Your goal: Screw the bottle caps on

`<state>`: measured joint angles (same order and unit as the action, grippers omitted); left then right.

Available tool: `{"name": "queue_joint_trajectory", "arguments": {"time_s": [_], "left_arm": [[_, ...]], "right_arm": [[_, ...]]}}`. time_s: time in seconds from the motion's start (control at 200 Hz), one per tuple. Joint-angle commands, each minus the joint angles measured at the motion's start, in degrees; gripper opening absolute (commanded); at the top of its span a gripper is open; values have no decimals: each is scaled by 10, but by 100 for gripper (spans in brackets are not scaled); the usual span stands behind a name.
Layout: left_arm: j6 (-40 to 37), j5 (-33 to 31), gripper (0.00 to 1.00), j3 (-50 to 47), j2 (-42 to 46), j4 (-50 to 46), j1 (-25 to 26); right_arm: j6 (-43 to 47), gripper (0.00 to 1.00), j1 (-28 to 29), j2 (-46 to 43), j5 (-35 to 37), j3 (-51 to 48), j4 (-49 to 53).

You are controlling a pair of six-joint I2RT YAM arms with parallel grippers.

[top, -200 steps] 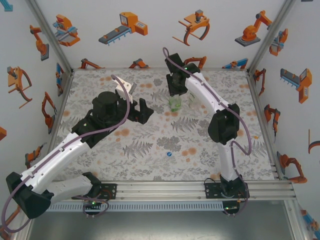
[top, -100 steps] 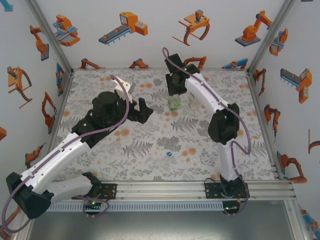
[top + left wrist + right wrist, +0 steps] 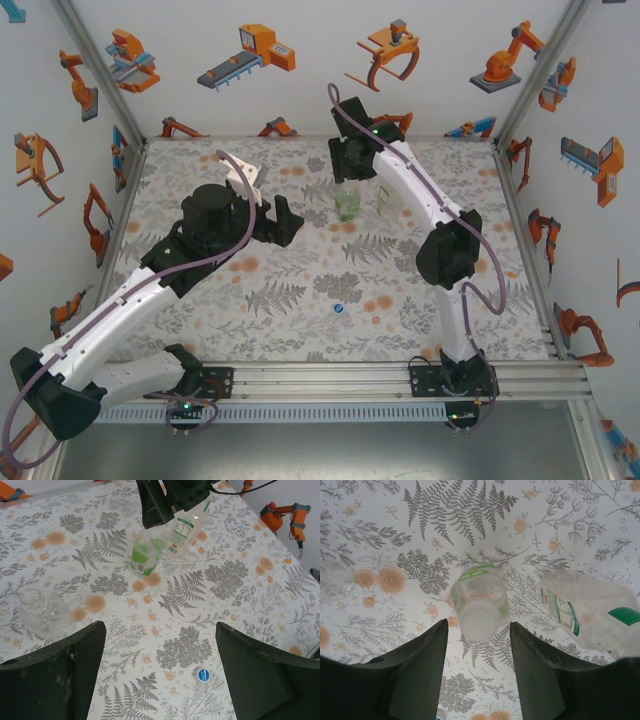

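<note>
The squat green-tinted bottle (image 3: 347, 205) stands upright at the back of the table with a white cap (image 3: 479, 624) on its neck. My right gripper (image 3: 479, 625) hangs open just above it, a finger on each side of the cap with a small gap. The taller clear bottle (image 3: 385, 200) with the green label (image 3: 182, 529) stands right beside it. A short clear bottle (image 3: 42, 612) stands uncapped to the left. The blue cap (image 3: 339, 309) lies alone on the table nearer the front. My left gripper (image 3: 284, 220) is open and holds nothing, left of the bottles.
The flowered tabletop (image 3: 300, 290) is bounded by white walls with orange robot pictures and a metal rail (image 3: 330, 375) at the near edge. Free room lies around the blue cap (image 3: 202, 675) and along the right side.
The right gripper has drawn slightly up and toward the back over the green-tinted bottle. The left arm has shifted a little to the left.
</note>
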<state>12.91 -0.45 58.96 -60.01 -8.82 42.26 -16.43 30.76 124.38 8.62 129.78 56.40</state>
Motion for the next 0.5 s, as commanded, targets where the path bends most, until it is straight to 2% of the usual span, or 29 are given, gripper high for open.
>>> {"name": "queue_joint_trajectory", "arguments": {"time_s": [0.0,0.145,0.305,0.496], "left_arm": [[5,-4,83,-4,10,6,-5],[3,-11,83,-3,7,2,-8],[-1,-31,83,2,6,-15,-18],[1,-65,84,1,19,-41,-28]], "right_arm": [[11,51,-3,-24,2,18,36],[11,51,-3,-54,-12,4,42],[15,51,0,-87,-61,-36,7],[37,54,6,-138,-187,-156,-133]]}}
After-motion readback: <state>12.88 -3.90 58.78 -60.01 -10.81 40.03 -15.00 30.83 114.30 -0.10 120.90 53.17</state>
